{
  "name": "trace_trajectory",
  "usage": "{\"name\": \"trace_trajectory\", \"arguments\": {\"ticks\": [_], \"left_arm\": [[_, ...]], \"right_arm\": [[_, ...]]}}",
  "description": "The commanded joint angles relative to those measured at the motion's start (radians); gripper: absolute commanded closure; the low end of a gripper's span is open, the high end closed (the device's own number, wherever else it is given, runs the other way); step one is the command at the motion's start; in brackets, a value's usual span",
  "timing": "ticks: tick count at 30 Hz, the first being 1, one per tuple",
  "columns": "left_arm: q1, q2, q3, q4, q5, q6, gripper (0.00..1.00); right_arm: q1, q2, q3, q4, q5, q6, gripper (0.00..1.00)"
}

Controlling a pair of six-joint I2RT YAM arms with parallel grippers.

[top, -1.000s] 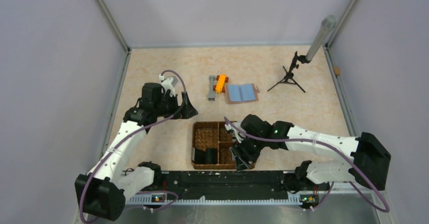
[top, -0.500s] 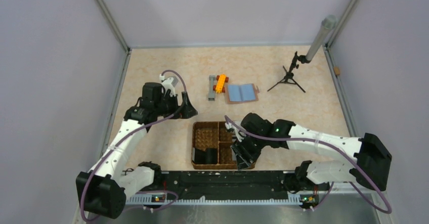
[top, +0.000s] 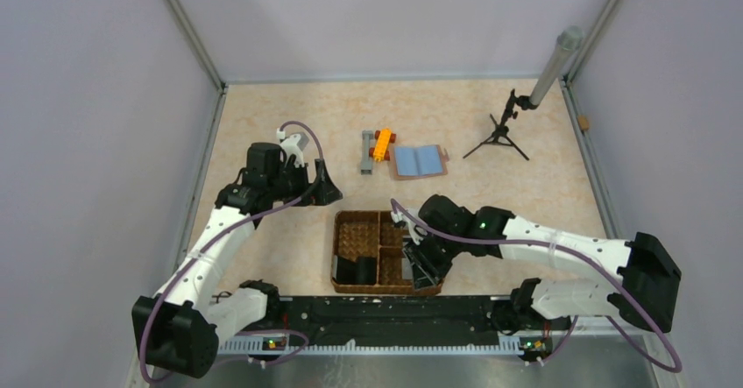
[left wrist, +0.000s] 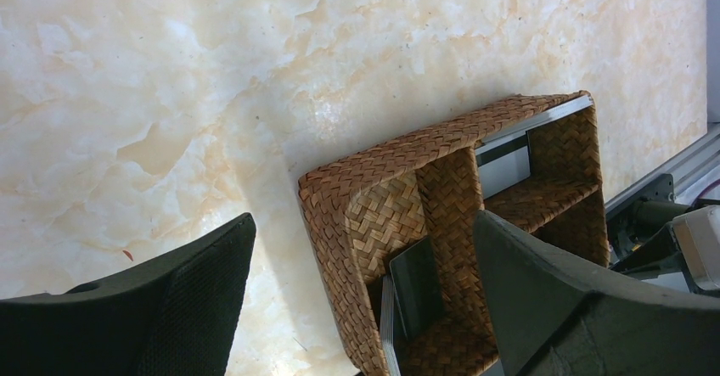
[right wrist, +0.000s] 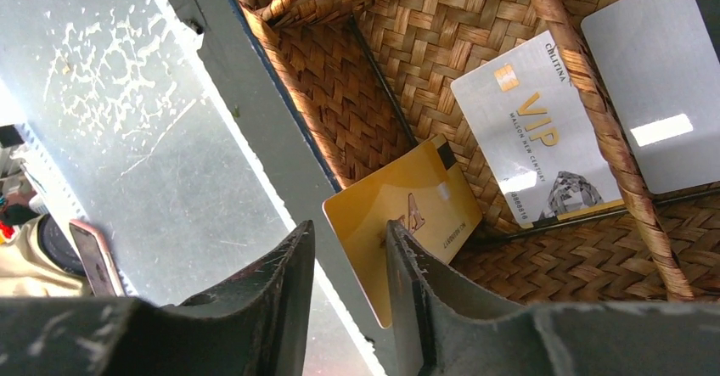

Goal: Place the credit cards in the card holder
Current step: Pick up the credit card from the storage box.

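Three credit cards lie in the woven basket's [right wrist: 340, 96] near-right compartments: a gold card [right wrist: 403, 219] leaning on the wall, a white VIP card [right wrist: 535, 130] and a plain grey card [right wrist: 658, 121]. My right gripper [right wrist: 348, 232] reaches into the basket [top: 350, 222]. Its jaws stand partly apart, the gold card's lower corner lies in the gap, and one fingertip [right wrist: 399, 240] touches its face. The card holder [top: 418, 160] lies open, blue side up, farther back. My left gripper [top: 329, 186] hangs wide open left of the basket with nothing between its fingers.
Black blocky objects [top: 355, 270] stand in the basket's near-left compartment. An orange and grey toy [top: 377, 147] lies beside the card holder. A small tripod [top: 499, 136] with a grey cylinder stands at the back right. The metal rail [right wrist: 127, 96] runs just beyond the basket's near wall.
My right gripper's jaws have narrowed around the gold card's corner, and the wrist has shifted slightly. The left arm has not moved.
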Motion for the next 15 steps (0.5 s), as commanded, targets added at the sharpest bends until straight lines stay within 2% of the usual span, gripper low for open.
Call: {"name": "trace_trajectory", "arguments": {"ticks": [1,7,15], "left_arm": [[0.005,0.000,0.006,0.024,0.015,0.018,0.04],[0.005,-0.001,0.007,0.024,0.015,0.019,0.04],[0.005,-0.004,0.008,0.024,0.015,0.019,0.04]], "right_arm": [[0.014,-0.036,0.051,-0.011,0.001,0.010,0.67],[0.014,-0.046,0.070,-0.026,0.017,0.009,0.84],[0.013,-0.063,0.105,-0.052,0.054,0.005,0.96]]}}
